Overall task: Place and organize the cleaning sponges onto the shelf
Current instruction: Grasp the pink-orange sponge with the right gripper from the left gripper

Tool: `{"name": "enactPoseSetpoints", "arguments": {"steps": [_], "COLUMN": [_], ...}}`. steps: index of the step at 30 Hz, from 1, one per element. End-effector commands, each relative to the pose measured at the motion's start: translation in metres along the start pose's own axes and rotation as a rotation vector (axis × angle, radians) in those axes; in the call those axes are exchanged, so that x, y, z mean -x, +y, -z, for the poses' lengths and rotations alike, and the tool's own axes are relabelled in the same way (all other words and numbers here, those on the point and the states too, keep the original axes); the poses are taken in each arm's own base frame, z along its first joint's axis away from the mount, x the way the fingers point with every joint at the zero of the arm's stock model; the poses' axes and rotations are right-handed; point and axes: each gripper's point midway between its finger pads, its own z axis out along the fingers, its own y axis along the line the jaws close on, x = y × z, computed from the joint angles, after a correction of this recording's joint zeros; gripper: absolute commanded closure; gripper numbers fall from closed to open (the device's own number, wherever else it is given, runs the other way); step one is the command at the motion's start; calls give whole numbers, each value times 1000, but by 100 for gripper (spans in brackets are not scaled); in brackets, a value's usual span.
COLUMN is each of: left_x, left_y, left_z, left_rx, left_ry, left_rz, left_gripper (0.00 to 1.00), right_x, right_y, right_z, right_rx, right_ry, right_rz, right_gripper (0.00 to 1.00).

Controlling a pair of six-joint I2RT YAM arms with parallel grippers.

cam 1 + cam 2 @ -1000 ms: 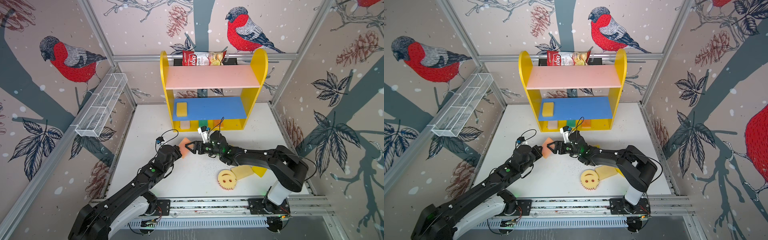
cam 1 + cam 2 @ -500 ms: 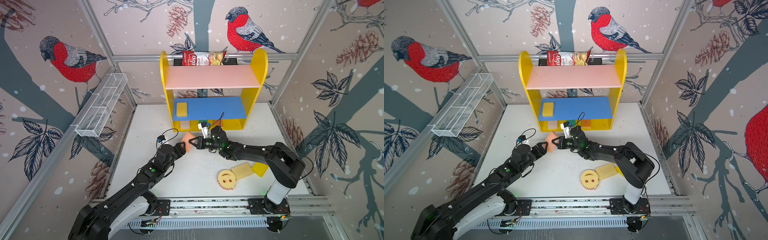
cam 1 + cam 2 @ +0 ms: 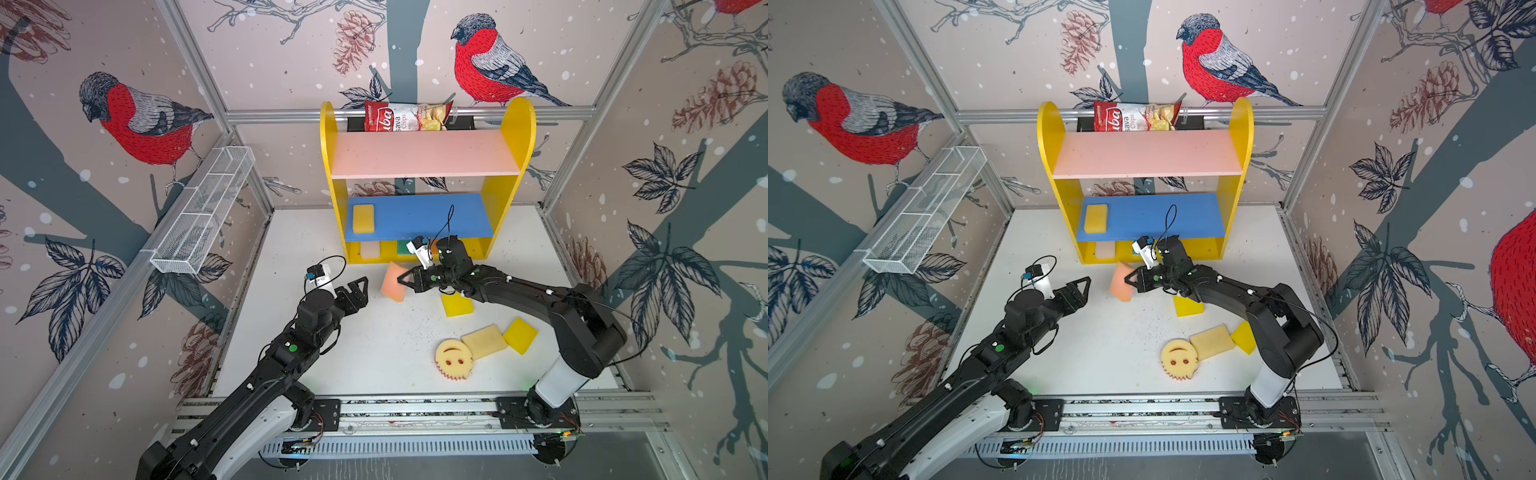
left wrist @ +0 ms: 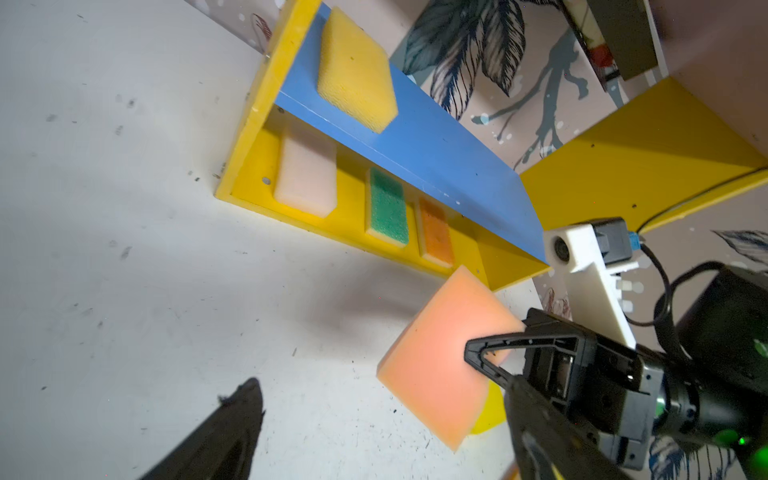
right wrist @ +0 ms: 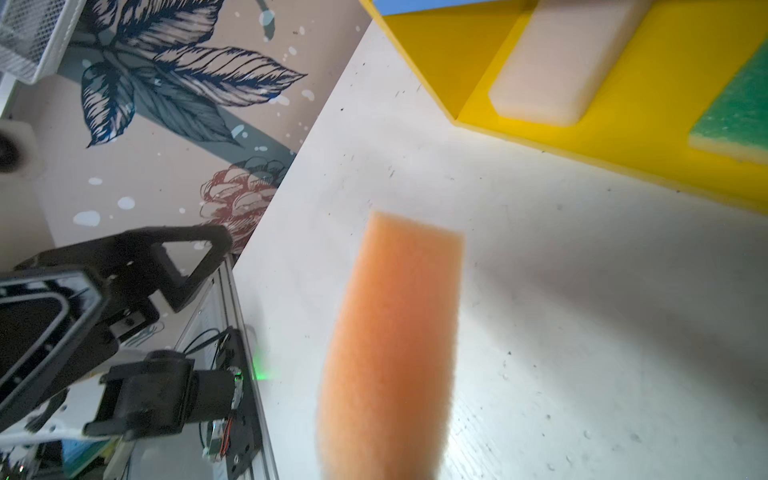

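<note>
The right gripper [image 3: 401, 280] is closed on one side of the peach rectangular foam sponge [image 3: 391, 286], holding it tilted and clear of the white tabletop [image 3: 374, 353], just in front of the small wooden shelf with yellow sides [image 3: 516, 124]. The sponge's long axis runs across the fingertips, not toward the left gripper [image 3: 360, 292], which hangs nearby with its jaws wide apart and empty. The right arm is therefore the one placed to carry it, and the shelf's boards lie just beyond the sponge
</note>
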Motion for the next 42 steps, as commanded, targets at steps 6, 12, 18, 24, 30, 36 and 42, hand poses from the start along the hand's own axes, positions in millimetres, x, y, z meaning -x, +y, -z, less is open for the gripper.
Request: {"name": "enactPoseSetpoints", "arguments": {"steps": [6, 12, 18, 24, 30, 36, 42], "left_x": [-17, -17, -19, -23, -18, 1, 22], "left_y": [-51, -75, -97, -95, -91, -85, -75], "left_z": [-7, -2, 4, 1, -1, 0, 5], "left_rx": [-286, -427, -558, -543, -509, -457, -395], "left_ry": [121, 133, 167, 193, 169, 74, -40], "left_rz": [-61, -30, 4, 38, 46, 66, 100], "left_gripper": [6, 9, 31, 75, 100, 100, 100], "right_x": [-7, -4, -4, 5, 13, 20, 13], "right_y": [60, 78, 84, 93, 93, 84, 78], "right_z": [24, 33, 32, 36, 39, 45, 43], "right_rx": [294, 360, 398, 424, 415, 302, 121], "right_ry": [90, 113, 122, 93, 53, -94, -271], "right_rz": [144, 199, 197, 209, 184, 105, 30], "right_gripper": [97, 97, 96, 90, 53, 33, 29]}}
